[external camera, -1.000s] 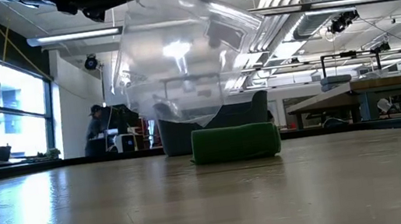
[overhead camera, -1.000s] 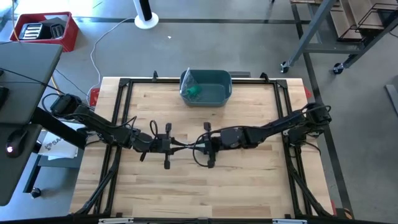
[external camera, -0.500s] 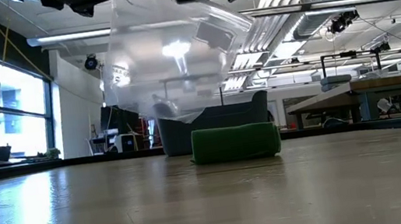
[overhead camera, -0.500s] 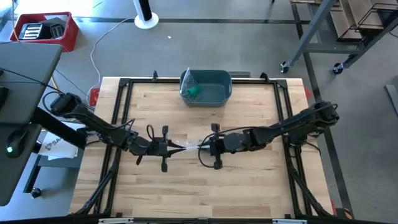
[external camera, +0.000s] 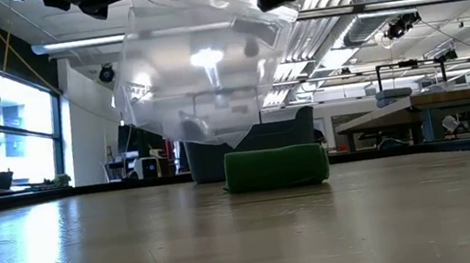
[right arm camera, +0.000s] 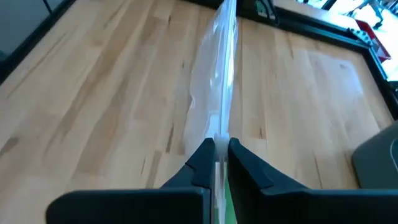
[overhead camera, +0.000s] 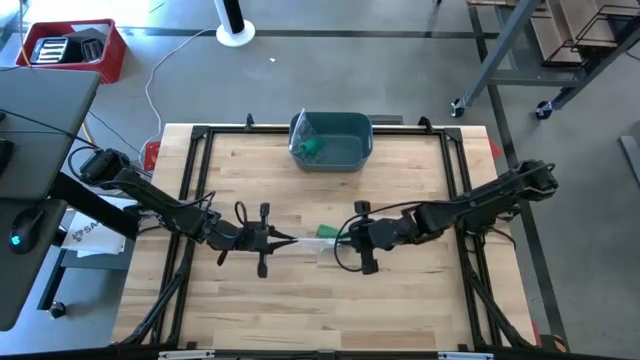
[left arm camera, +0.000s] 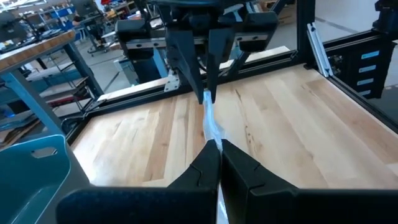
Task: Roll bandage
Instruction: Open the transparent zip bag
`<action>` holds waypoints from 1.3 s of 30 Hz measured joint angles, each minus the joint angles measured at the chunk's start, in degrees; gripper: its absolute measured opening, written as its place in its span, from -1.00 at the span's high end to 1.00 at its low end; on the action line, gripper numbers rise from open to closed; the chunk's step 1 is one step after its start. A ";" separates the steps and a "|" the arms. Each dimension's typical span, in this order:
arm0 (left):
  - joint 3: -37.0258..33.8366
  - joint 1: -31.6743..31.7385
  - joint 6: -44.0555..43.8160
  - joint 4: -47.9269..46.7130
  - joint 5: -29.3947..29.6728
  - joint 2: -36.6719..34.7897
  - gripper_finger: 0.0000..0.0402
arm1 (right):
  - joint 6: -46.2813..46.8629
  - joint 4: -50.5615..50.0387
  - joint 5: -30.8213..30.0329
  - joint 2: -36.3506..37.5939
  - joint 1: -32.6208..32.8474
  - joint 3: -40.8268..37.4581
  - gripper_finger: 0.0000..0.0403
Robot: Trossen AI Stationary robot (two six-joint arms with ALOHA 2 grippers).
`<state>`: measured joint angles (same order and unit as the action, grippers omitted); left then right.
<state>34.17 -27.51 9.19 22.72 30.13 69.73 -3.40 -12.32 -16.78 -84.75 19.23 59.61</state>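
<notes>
A clear plastic bag (external camera: 199, 72) hangs above the table's middle, held between my two grippers. My left gripper (overhead camera: 276, 240) is shut on its left top end and my right gripper (overhead camera: 344, 238) on its right top end. From above the bag shows as a thin strip (overhead camera: 308, 240). A green bandage roll (external camera: 277, 168) lies on its side on the wooden table, below and beyond the bag, and shows again beside my right gripper (overhead camera: 328, 232). Another green item (overhead camera: 312, 147) lies in the teal bin. My left gripper pinches the bag's top edge (left arm camera: 212, 138) between its two fingers, coming nearly level from the table's left. The bag hangs below, clear of the table. My right gripper pinches the opposite end of the top edge (right arm camera: 221, 134) between its two fingers, slanting down from the table's right. The edge (right arm camera: 225, 56) runs straight to the other gripper.
A teal bin (overhead camera: 333, 140) stands at the table's far edge, in the middle. Black frame rails (overhead camera: 455, 160) run along the table's sides. Bare wood (overhead camera: 320, 310) lies between the grippers and the near edge.
My right gripper has moved toward the table's right edge and tipped, still shut on the bag. The bag's top edge has been drawn out longer between the grippers, and the green roll now shows from above beside my right gripper.
</notes>
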 joint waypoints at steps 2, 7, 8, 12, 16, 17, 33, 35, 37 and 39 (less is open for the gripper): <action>0.00 0.02 -0.02 -0.04 0.00 0.00 1.00 | 0.14 -0.99 -0.01 0.00 -0.02 0.00 0.90; 0.00 0.00 -0.07 -0.24 -0.48 -0.07 1.00 | 2.95 -6.95 -2.79 0.35 -0.18 -0.24 0.70; 0.00 -0.02 -0.04 -0.26 -0.72 -0.07 1.00 | 3.45 -6.84 -2.88 0.58 -0.20 -0.24 0.62; 0.00 -0.04 -0.06 -0.31 -1.09 -0.07 1.00 | 3.29 -3.09 -2.93 2.27 -0.06 -0.22 0.34; 0.00 -0.02 -0.04 -0.33 -1.09 -0.07 1.00 | 1.29 5.81 -2.42 2.31 -0.06 -0.16 0.18; 0.00 -0.02 -0.04 -0.33 -1.09 -0.07 1.00 | 0.22 8.12 -2.14 1.91 -0.28 -0.09 0.17; 0.00 0.09 1.92 -0.42 -2.24 -0.07 1.00 | -1.49 11.72 3.58 -2.89 -4.34 3.15 0.16; 0.00 0.11 1.92 -0.18 -2.56 -0.07 1.00 | -1.01 11.59 5.27 -4.39 -5.12 3.15 0.16; 0.00 0.11 1.92 -0.20 -2.60 -0.04 1.00 | -1.05 11.60 7.15 -5.93 -5.52 3.15 0.16; 0.00 0.11 1.95 -0.22 -2.58 -0.04 1.00 | -1.11 11.83 8.49 -7.28 -5.50 3.15 0.16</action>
<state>34.17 -27.40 11.14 22.50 27.55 69.69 -4.51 -0.50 -8.28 -92.03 13.74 62.76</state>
